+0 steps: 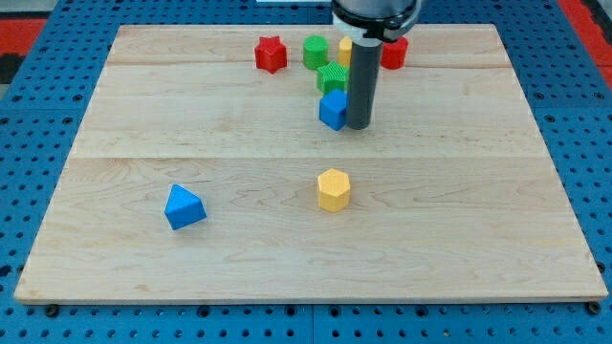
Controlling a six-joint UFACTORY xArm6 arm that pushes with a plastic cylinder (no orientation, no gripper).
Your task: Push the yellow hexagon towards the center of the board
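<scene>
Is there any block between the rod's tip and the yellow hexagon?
No. In the camera view, only bare board lies between my tip and the yellow hexagon. The blue cube sits just beside my tip, at the view's left.

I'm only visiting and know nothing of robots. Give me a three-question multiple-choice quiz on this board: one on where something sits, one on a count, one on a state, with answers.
1. Where does the yellow hexagon lie relative to my tip?
A. Toward the view's top
B. Toward the view's bottom, slightly left
C. Far to the view's right

2. How many blue blocks lie on the board?
A. One
B. Two
C. Three

3. What is my tip doing with the yellow hexagon?
A. Pressing on it
B. Resting on top of it
C. Standing apart from it, beside a blue block

Answers:
1. B: the hexagon sits lower in the view than the rod's end.
2. B: the blue cube by my tip, and the blue triangular block at the view's lower left.
3. C: bare wood separates tip and hexagon.
</scene>
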